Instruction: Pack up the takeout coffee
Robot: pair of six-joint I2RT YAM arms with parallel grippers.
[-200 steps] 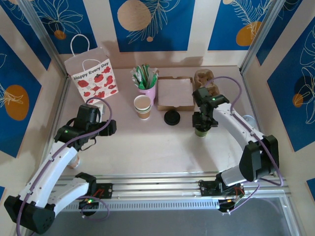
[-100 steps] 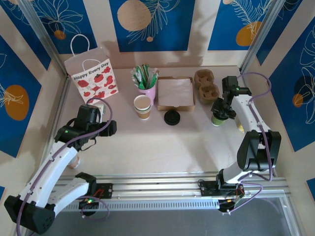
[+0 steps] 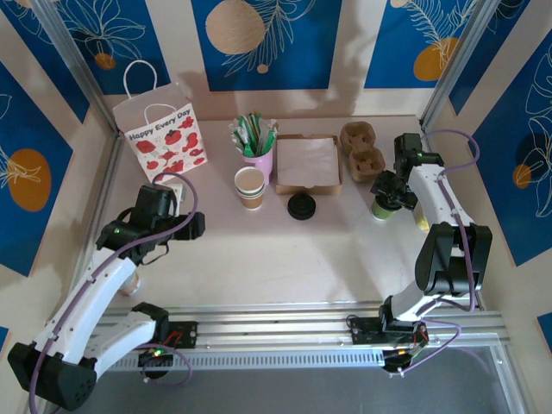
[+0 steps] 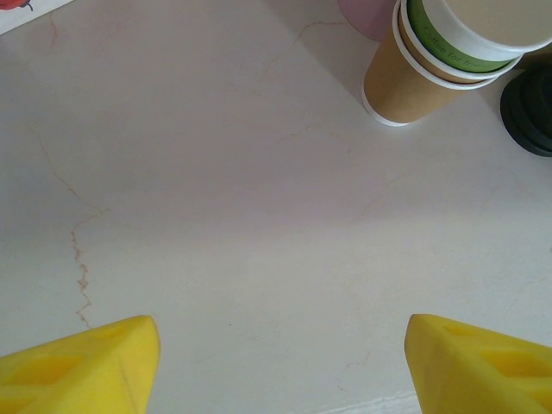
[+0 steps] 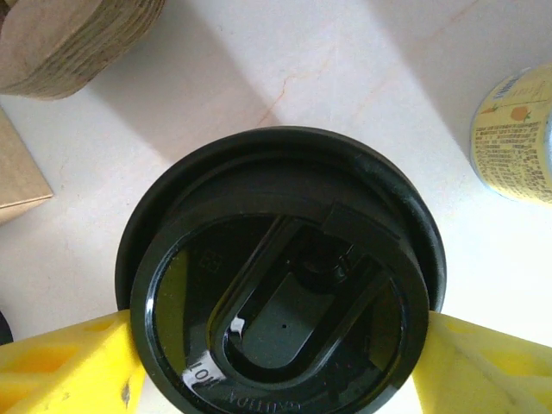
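Observation:
The takeout coffee (image 3: 382, 210), a green paper cup with a black lid (image 5: 280, 276), stands on the table at the far right. My right gripper (image 3: 387, 195) hangs over it, open. Its yellow fingers (image 5: 65, 366) flank the lid on both sides in the right wrist view (image 5: 280, 349). My left gripper (image 3: 191, 226) hovers open over bare table on the left, nothing between its fingertips (image 4: 280, 354).
A stack of lidless paper cups and a loose black lid (image 3: 302, 206) sit mid-table. Behind are a pink cup of stirrers (image 3: 257, 148), a flat cardboard box (image 3: 306, 162) and pulp cup carriers (image 3: 362, 147). A strawberry-print paper bag (image 3: 160, 138) stands back left. A yellow can (image 5: 517, 138) lies right of the coffee.
My right gripper carried the coffee from mid-table to the far right, beside the carriers. Its jaws have since widened around the cup. The left arm has not moved.

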